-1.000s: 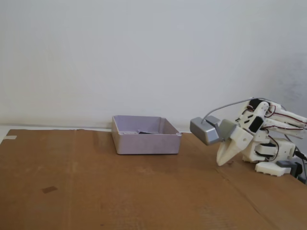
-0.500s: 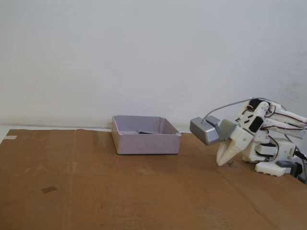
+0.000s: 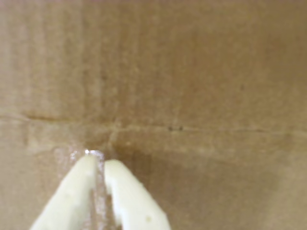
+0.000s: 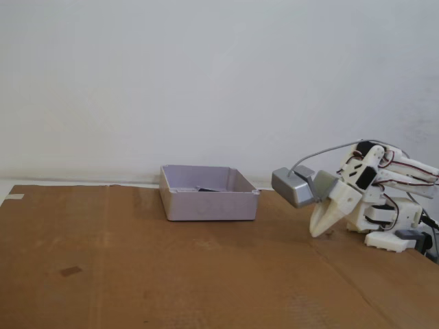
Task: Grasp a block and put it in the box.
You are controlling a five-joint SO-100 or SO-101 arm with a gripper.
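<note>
The box (image 4: 209, 203) is a pale lavender-grey tray standing on the cardboard at the back middle of the fixed view. A small black block (image 4: 207, 189) lies inside it, only its top showing over the wall. My gripper (image 4: 315, 233) is folded back near the arm's base at the right, well right of the box, tips pointing down just above the cardboard. In the wrist view the two cream fingers (image 3: 81, 184) are nearly together with nothing between them, gripper (image 3: 100, 163) over bare cardboard. The box and block are out of the wrist view.
Brown cardboard (image 4: 137, 267) covers the table, with a crease across the wrist view (image 3: 192, 129). The arm's white base (image 4: 394, 229) stands at the right edge. A white wall is behind. A small dark mark (image 4: 70, 271) lies on the cardboard at left.
</note>
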